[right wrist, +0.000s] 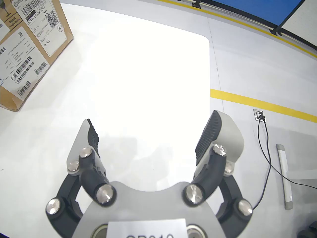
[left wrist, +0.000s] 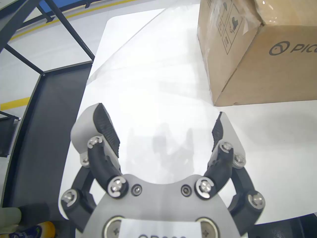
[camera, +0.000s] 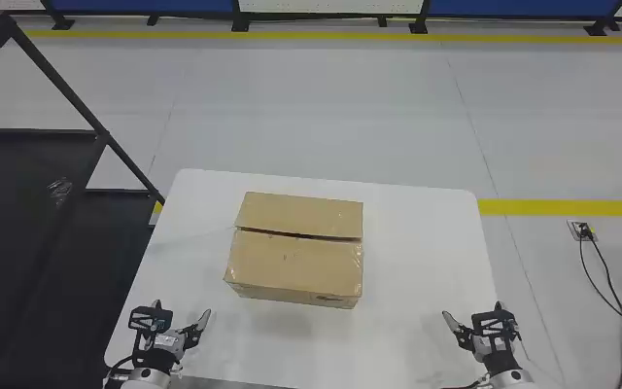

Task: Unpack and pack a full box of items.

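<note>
— Cardboard box (camera: 296,248): where do I have it, and is it opened?

— You have it about the middle of the surface (camera: 418,282), flaps folded shut and the seam running across the top, with clear wrap (left wrist: 237,8) clinging round one upper corner. Nothing of the unpacking shows as done.

— And my grippers?

— Your left gripper (left wrist: 159,111) hangs near the front edge of the surface, off the box's left side, fingers spread wide with nothing between them. Your right gripper (right wrist: 151,118) mirrors it on the right, likewise spread and empty. Both sit well apart from the box, and neither touches it.

— So how far along am I?

— At the very start, I'd judge. You have the whole job ahead of you: break the seam, fold the flaps back, lift every item out onto the surface, then put them all back in and close it up. What's inside you can't tell yet, since the shut flaps hide it.
</note>
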`<action>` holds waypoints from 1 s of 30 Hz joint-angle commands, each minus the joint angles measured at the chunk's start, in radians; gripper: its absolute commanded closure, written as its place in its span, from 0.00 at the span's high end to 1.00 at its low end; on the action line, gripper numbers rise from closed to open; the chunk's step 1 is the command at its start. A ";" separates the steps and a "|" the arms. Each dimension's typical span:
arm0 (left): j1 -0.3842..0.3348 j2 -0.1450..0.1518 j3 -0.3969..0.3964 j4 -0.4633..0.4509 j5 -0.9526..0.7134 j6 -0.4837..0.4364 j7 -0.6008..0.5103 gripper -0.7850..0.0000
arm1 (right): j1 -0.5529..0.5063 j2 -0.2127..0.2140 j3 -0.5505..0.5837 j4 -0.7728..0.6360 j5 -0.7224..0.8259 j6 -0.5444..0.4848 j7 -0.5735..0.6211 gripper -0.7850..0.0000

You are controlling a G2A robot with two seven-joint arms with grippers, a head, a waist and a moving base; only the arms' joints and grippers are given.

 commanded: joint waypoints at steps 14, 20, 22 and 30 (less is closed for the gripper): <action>0.000 0.000 0.000 0.000 0.000 0.000 0.000 1.00 | 0.000 0.000 0.000 0.000 0.000 0.000 0.000 1.00; -0.002 0.000 0.001 0.000 -0.002 -0.002 0.005 1.00 | 0.003 -0.001 -0.004 -0.007 0.011 -0.003 -0.006 1.00; -0.011 -0.003 -0.001 0.016 -0.041 -0.009 0.036 1.00 | 0.006 -0.003 -0.019 -0.026 0.019 -0.016 -0.018 1.00; -0.085 -0.012 -0.013 0.044 -0.124 0.002 0.094 1.00 | 0.031 -0.012 -0.073 -0.130 0.004 -0.012 -0.011 1.00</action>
